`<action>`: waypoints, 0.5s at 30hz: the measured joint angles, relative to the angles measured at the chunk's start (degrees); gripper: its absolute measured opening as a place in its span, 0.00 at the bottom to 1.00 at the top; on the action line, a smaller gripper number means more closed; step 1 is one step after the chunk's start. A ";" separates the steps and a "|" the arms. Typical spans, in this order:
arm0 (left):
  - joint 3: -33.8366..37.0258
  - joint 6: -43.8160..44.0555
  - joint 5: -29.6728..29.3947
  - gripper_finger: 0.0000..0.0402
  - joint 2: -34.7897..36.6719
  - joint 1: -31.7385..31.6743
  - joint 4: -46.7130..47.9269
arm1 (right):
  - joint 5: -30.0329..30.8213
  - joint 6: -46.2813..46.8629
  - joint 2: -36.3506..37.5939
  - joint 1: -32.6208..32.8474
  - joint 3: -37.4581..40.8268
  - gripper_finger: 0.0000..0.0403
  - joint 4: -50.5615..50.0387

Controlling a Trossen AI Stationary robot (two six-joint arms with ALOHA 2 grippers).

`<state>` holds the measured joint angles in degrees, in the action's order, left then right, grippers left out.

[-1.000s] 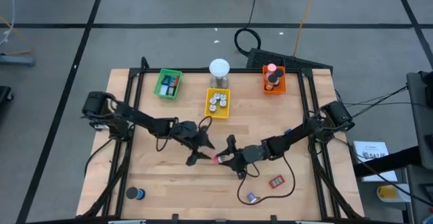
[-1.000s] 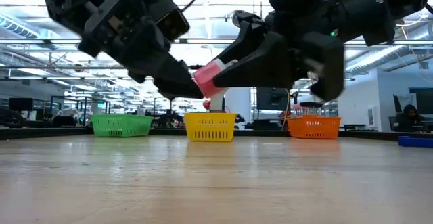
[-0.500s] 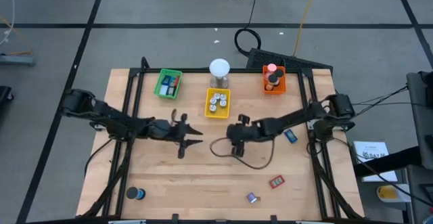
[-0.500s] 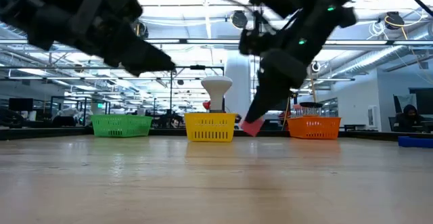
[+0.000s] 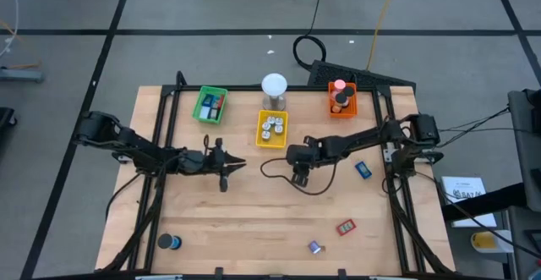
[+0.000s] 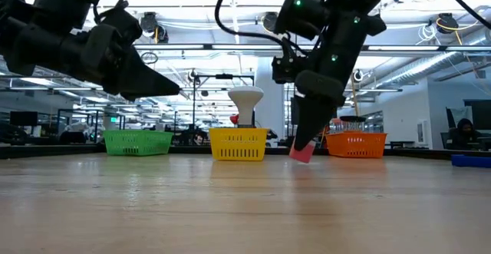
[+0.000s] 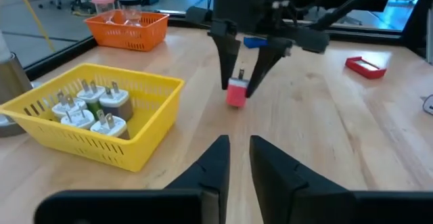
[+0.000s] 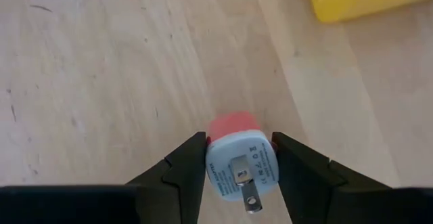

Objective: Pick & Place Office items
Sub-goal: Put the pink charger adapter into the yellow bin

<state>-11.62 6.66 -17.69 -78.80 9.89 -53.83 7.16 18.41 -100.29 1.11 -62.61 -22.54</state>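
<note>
High view, from the front edge: found a blue roll (image 5: 172, 243) lying on the tabletop (image 5: 254, 221) near the front corner on the left arm's side. Found a small silvery bit (image 5: 314, 247) and a red flat piece (image 5: 345, 227) near each other toward the front on the right arm's side. Farther in, saw a blue piece (image 5: 362, 170) lying close to the right arm.

At mid-table, saw the right gripper (image 5: 302, 177) pointing down, fingers (image 8: 186, 160) pinching a pink charger (image 8: 233, 160) by its sides, the white face with its metal prongs turned toward the wrist camera. Hung low over the tabletop in the low view; could not tell whether touching. Saw the left gripper (image 5: 224, 178) well apart from it on the other side, raised above the wood, fingers (image 7: 216, 160) drawn nearly together with a narrow gap and nothing between them, aimed toward the charger.

Beyond, just past the right gripper, saw a yellow tray (image 5: 261, 134) holding several white chargers (image 5: 272, 126). At the back, found a green tray (image 5: 199, 109), an orange tray (image 5: 330, 107) and, between them behind the yellow one, a white-domed cylinder (image 5: 274, 90).
</note>
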 joint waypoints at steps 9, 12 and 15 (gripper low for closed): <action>-0.07 -0.49 0.01 0.08 0.02 0.00 0.07 | 1.87 -1.73 -0.02 -1.14 0.00 0.51 -0.45; -0.07 -0.49 0.20 0.06 0.00 0.00 0.07 | 1.94 -1.75 0.40 -1.16 0.04 0.58 -0.71; -0.09 -0.49 0.24 0.03 0.00 0.00 0.10 | 1.97 -2.71 1.26 -1.21 0.04 0.65 -0.66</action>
<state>-11.70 6.17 -17.46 -78.81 9.89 -53.72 9.14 15.71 -99.03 -0.10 -62.57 -23.20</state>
